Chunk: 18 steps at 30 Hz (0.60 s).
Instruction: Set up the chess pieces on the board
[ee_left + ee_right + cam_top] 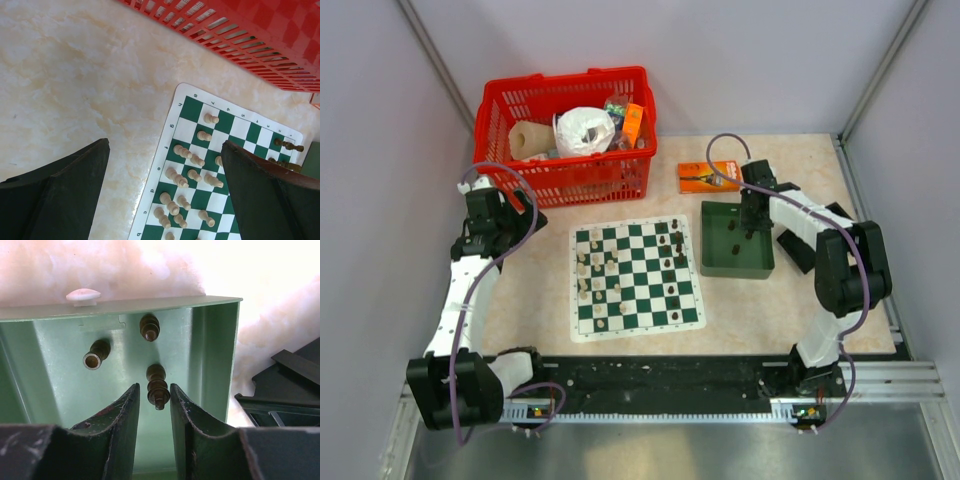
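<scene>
- Your left gripper [165, 144] hangs over the table by the left edge of the board [640, 265]. Its fingers are wide apart.
- Your right gripper [153, 390] is down in the green tray [736, 273], just right of the board.
- Its fingers are close together — one on each side of a dark chess piece [157, 385] that stands upright. You cannot tell if they squeeze it.
- Two more dark pieces [149, 326] stand farther back in the tray.
- On the board, cream pieces [588, 270] stand on the left side and dark ones [670, 262] on the right.

One board [640, 262], one basket [565, 180], three dark pieces [157, 385] in tray [215, 355]
</scene>
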Each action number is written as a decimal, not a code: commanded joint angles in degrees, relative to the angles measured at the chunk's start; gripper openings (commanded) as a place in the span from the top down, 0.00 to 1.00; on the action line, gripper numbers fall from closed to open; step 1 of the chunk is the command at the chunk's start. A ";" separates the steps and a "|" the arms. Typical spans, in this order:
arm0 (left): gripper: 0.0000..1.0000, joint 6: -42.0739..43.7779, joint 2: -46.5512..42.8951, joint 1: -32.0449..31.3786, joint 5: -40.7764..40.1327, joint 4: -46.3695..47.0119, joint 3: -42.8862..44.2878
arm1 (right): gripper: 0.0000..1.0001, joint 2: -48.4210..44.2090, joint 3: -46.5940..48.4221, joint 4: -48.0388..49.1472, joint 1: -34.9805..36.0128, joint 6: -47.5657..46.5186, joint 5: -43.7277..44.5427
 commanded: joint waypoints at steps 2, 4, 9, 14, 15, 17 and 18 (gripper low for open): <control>0.01 0.23 -0.11 0.05 0.24 1.16 0.75 | 0.69 0.28 2.38 0.65 -0.88 -0.23 0.98; 0.02 0.14 -0.02 0.05 0.07 1.25 0.75 | 0.69 0.55 2.47 0.29 -0.79 -0.32 1.16; 0.01 0.23 -0.20 0.05 0.07 1.08 0.58 | 0.69 0.37 2.29 -0.23 -0.90 -0.23 1.33; 0.02 0.32 -0.29 0.05 -0.20 1.07 0.49 | 0.71 0.55 2.47 -0.23 -0.79 -0.40 1.42; 0.02 0.40 -0.29 0.05 -0.11 1.08 0.49 | 0.71 0.72 2.56 -0.32 -0.79 -0.58 1.42; 0.01 0.23 -0.29 0.05 -0.02 0.99 0.49 | 0.72 0.72 2.56 -0.24 -0.88 -0.58 1.25; 0.02 0.23 -0.20 0.05 -0.02 1.07 0.57 | 0.72 0.72 2.73 -0.32 -0.79 -0.75 1.34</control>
